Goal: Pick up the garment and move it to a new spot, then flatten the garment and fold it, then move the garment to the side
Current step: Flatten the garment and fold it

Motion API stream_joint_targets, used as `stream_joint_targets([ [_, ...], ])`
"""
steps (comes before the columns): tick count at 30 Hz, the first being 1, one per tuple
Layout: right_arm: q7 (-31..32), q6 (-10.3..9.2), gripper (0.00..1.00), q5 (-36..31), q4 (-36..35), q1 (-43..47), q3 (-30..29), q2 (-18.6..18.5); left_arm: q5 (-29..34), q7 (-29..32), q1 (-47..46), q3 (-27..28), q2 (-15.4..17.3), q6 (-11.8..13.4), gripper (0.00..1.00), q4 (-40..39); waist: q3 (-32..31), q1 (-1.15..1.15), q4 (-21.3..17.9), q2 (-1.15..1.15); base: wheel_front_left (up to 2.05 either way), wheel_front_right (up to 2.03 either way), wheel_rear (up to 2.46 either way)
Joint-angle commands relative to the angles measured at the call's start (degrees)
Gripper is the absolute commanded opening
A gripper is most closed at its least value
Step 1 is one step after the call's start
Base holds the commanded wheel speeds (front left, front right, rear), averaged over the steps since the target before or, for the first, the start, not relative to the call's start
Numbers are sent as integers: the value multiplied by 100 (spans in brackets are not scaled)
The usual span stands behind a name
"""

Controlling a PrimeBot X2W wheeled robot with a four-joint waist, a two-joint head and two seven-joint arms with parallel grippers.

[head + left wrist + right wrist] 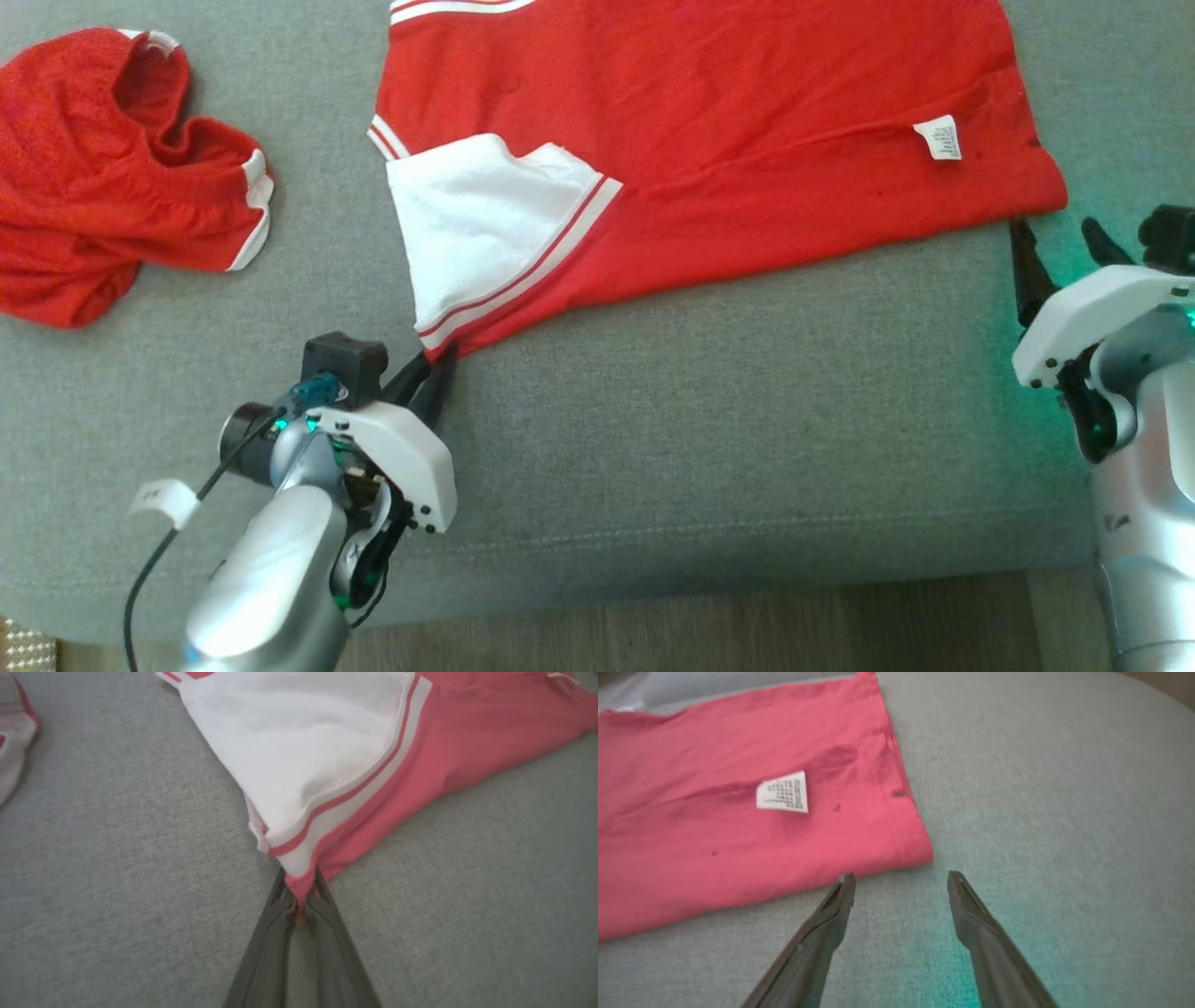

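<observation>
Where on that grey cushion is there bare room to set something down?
The widest bare stretch of grey cushion lies nearest, between the red shirt, the left tool and the right tool. A narrower strip runs between shirt and crumpled red garment. Farther back is crowded.

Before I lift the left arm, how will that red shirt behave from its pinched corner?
Likely floppy: the shirt lies flat and creased on the cushion, so it should drape from the left gripper. Probably light, being thin. It may slip: only the corner is pinched.
</observation>
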Motion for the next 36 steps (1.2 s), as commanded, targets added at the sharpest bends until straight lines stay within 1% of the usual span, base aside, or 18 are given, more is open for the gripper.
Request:
stream_joint_targets([
  [1, 132, -2, 100, -157, 42, -299, -9, -1, -22, 66, -9, 145, 249, 3, 0, -187, 19, 0, 36, 0, 0, 0, 0],
  [2, 132, -2, 100, -157, 42, -299, -9, -1, -22, 66, -9, 145, 249, 3, 0, -187, 19, 0, 36, 0, 0, 0, 0],
  [7, 146, -2, 100, -454, 487, -698, -193, -62, 0, 173, -99, 95, 308, -11, 0, -325, 89, 0, 106, 0, 0, 0, 0],
  [13, 116, -2, 100, -706, 1044, -1094, -266, -160, 18, 226, -197, 57, 374, -28, 0, -383, 147, 0, 154, 0, 0, 0, 0],
  [15, 93, -2, 89, -786, 1229, -1203, -268, -200, 19, 233, -218, 42, 380, -28, 0, -391, 153, 0, 170, 0, 0, 0, 0],
  [16, 53, -2, 69, -826, 1303, -1244, -273, -217, 17, 234, -229, 34, 382, -32, 0, -394, 151, 0, 181, 0, 0, 0, 0],
  [17, 21, -2, 45, -858, 1373, -1281, -275, -226, 16, 230, -238, 29, 385, -34, 0, -396, 147, 0, 188, 0, 0, 0, 0],
  [18, -10, -2, 27, -882, 1435, -1311, -268, -229, 14, 227, -243, 22, 388, -36, 0, -395, 139, 0, 192, 0, 0, 0, 0],
  [19, -36, -2, 2, -911, 1486, -1328, -250, -237, 8, 225, -245, 18, 389, -37, 0, -395, 127, 0, 195, 0, 0, 0, 0],
  [20, -53, -2, 0, -933, 1532, -1332, -235, -250, 5, 219, -244, 16, 392, -33, 0, -396, 113, 0, 194, 0, 0, 0, 0],
  [21, -67, -2, 4, -938, 1567, -1327, -234, -263, 1, 217, -238, 12, 396, -30, 0, -396, 96, 0, 192, 0, 0, 0, 0],
  [22, -80, -2, 13, -934, 1593, -1316, -236, -278, -4, 221, -229, 6, 402, -29, 0, -394, 79, 0, 187, 0, 0, 0, 0],
  [23, -102, -2, 0, -931, 1611, -1303, -207, -292, -11, 220, -219, 4, 410, -27, 0, -398, 62, 0, 178, 0, 0, 0, 0],
  [29, -227, -2, 0, -698, 1645, -1144, -70, -364, -90, 196, -115, 35, 482, -17, 0, -424, -57, 0, 68, 0, 0, 0, 0],
  [36, -228, -2, 0, -58, 1381, -613, 125, -432, -231, 204, 114, 80, 613, -42, 0, -622, -296, 0, -1, 0, 0, 0, 0],
])
